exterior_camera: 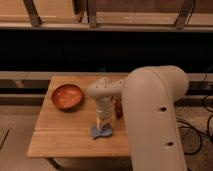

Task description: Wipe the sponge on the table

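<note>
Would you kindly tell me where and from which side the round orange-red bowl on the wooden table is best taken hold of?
Probably by its rim, from above: the round orange-red bowl sits upright and open on the light wooden plank table, so one wall could be pinched. Its right rim is nearest the gripper, which points down onto the small light-blue sponge.

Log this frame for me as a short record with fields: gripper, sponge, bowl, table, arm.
gripper: down low at the front middle of the table, right at the sponge
sponge: light blue, lying on the table top beneath the gripper
bowl: round, orange-red, at the table's left rear, apart from the sponge
table: small, with a light wooden plank top
arm: large and pale, fills the right foreground and hides the table's right part
</note>
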Available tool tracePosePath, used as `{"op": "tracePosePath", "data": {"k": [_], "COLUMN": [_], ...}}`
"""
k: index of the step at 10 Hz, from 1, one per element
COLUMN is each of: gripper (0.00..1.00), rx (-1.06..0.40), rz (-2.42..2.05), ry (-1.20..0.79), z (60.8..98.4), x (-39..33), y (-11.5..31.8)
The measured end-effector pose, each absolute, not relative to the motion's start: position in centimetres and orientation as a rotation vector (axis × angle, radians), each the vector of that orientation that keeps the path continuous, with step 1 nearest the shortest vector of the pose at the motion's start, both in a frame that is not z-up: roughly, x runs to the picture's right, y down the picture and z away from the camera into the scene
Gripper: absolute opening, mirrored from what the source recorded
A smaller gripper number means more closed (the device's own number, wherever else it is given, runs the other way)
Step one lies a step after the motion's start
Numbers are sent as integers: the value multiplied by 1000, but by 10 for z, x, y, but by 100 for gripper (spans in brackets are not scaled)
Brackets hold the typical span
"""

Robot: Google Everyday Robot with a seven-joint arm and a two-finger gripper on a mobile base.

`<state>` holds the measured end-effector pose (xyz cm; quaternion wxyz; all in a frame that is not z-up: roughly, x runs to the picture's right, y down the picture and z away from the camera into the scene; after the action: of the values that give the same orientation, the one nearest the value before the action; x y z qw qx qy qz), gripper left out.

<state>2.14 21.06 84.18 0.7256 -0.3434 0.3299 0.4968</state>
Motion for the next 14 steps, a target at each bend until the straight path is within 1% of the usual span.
{"op": "tracePosePath", "data": {"k": [3, 7, 11, 14], "gripper": [0, 0, 0, 0], "rx": [-668, -602, -608, -647], "rz": [1119, 1088, 970, 889], "ry": [621, 520, 405, 302], "z": [872, 902, 935, 944], "x": [37, 36, -10, -69], "y": [180, 145, 117, 110]}}
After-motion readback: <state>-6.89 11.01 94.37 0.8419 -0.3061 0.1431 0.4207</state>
